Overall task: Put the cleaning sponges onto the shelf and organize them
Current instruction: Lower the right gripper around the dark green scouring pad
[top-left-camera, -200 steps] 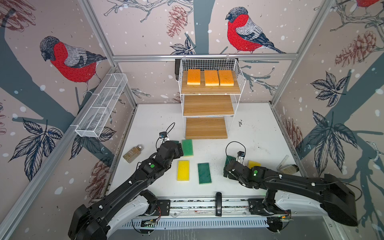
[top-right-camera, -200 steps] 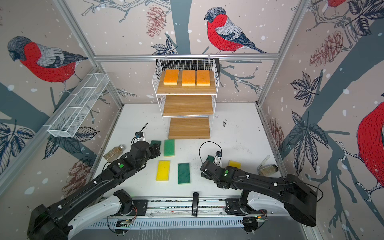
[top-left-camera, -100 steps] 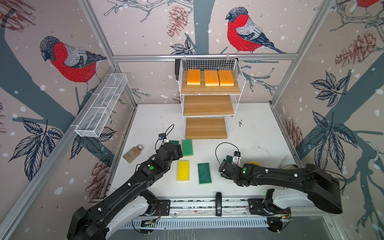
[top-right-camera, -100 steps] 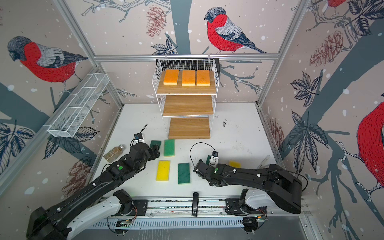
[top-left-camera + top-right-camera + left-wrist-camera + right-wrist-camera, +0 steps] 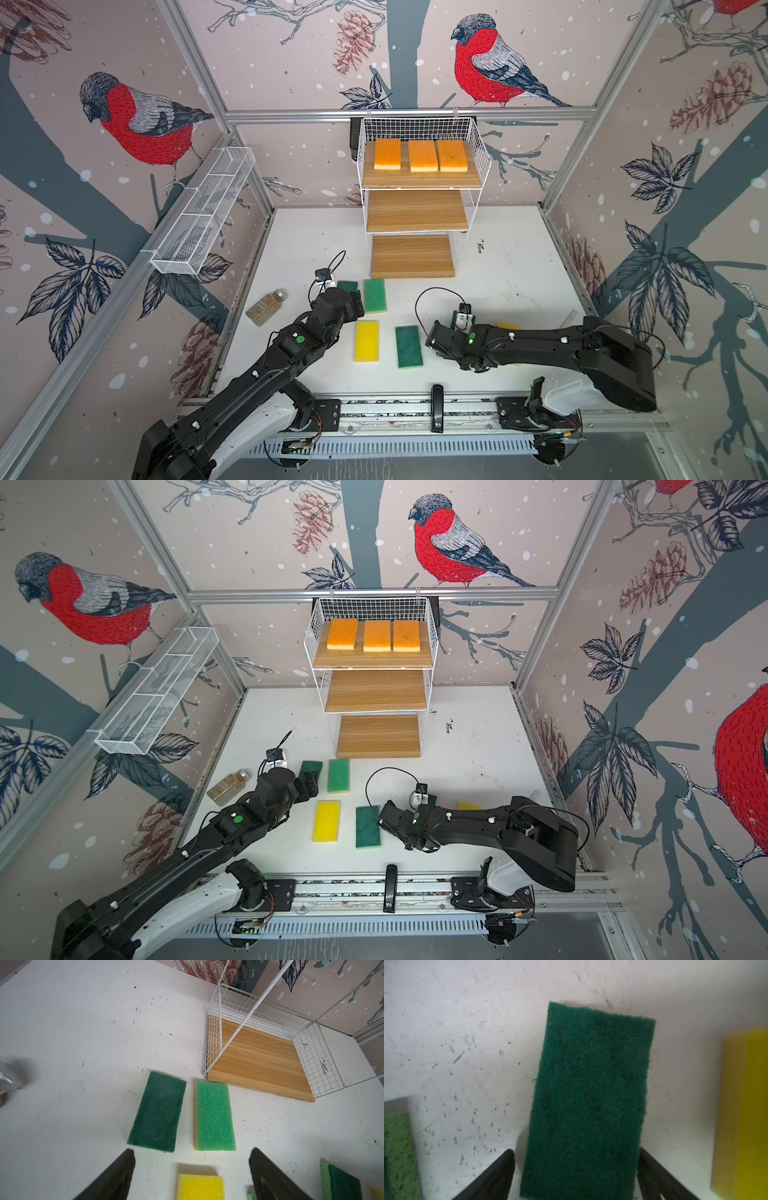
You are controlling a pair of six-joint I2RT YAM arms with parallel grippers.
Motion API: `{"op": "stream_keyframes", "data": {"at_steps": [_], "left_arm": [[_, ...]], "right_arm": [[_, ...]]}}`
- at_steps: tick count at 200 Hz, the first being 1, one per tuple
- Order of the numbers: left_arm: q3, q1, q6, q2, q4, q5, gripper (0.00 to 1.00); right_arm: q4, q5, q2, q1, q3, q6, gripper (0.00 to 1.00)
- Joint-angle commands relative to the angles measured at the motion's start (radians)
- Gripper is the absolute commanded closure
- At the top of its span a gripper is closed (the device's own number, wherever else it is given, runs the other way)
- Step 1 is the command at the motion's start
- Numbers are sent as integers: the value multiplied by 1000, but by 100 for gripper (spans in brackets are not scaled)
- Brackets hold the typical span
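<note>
Right claw (image 5: 575, 1149) gapes astride dark green sponge (image 5: 591, 1084), edges barely clear; left claw (image 5: 192, 1149) wide, empty.

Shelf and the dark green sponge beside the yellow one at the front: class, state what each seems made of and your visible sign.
The shelf: boards look like matte light wood or wood-look laminate, grain lines showing; frame is white-coated wire grid. The dark green sponge: rough fibrous scouring face, fuzzy edges, probably synthetic fibre.

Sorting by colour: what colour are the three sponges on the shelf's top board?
Orange; the top-board sponges show best in a top view.
</note>
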Motion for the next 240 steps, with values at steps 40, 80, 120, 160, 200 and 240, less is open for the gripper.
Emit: {"op": "stream_keyframes", "data": {"at_steps": [40, 80, 120, 160, 200, 240], "left_arm": [[-10, 2, -3, -17, 23, 0, 13], [-16, 2, -12, -17, 28, 13, 13], [-16, 2, -17, -18, 26, 18, 13], [-13, 2, -22, -17, 24, 23, 13], [-11, 2, -25, -8, 24, 25, 13], [-3, 3, -24, 2, 19, 22, 13]], "right_arm": [[-60, 40, -17, 13, -9, 23, 16], [-84, 68, -27, 2, -12, 22, 25], [-72, 75, -46, -12, -34, 6, 17], [-26, 46, -71, -31, -63, -27, 14], [20, 35, -80, -41, -87, -51, 15], [64, 24, -94, -59, -114, -66, 18]]}}
